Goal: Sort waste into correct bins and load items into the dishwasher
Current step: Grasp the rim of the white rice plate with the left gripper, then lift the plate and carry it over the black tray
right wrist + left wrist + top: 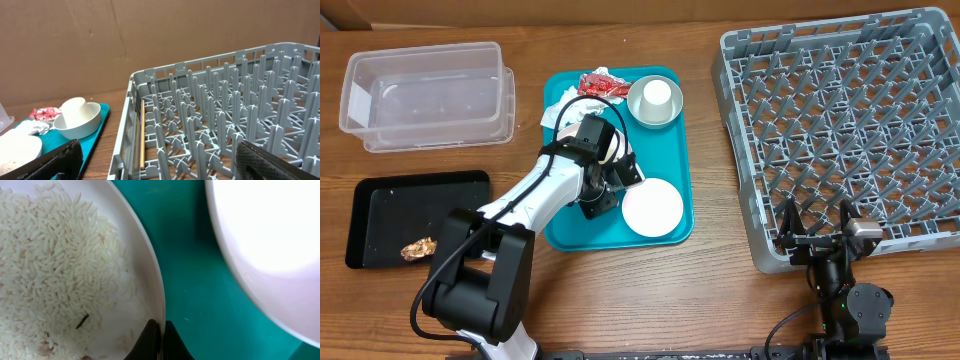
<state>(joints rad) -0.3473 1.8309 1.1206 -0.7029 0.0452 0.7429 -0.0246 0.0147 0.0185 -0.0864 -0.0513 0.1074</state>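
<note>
As things lie now: early going, with one piece of waste sorted and nothing loaded.
Done: the brown food piece point(418, 248) lies in the black tray point(380, 190) at the desk's left.
Clear tub point(360, 100): looks empty.
Rack point(840, 120): no dishes in it; only a thin wooden stick point(142, 132) lies along one edge.
On the teal tray point(670, 160): the red wrapper point(600, 84) and napkin point(558, 108) are at the far end. The cup point(658, 94) sits in the bowl point(638, 112), and the small plate point(652, 208) is at the near end.
Big plate point(145, 270): also on the teal tray, just beside the small plate, with rice point(50, 255) heaped on it.
Left fingers point(149, 342): nipped together on the big plate's rim, as far as the wrist view shows.
Right fingers point(50, 162): spread wide, holding nothing, at the rack's near edge.
Left to do, by my reckoning: rice, napkin and wrapper go to the bins, then both plates, the bowl and the cup go to the rack.
</note>
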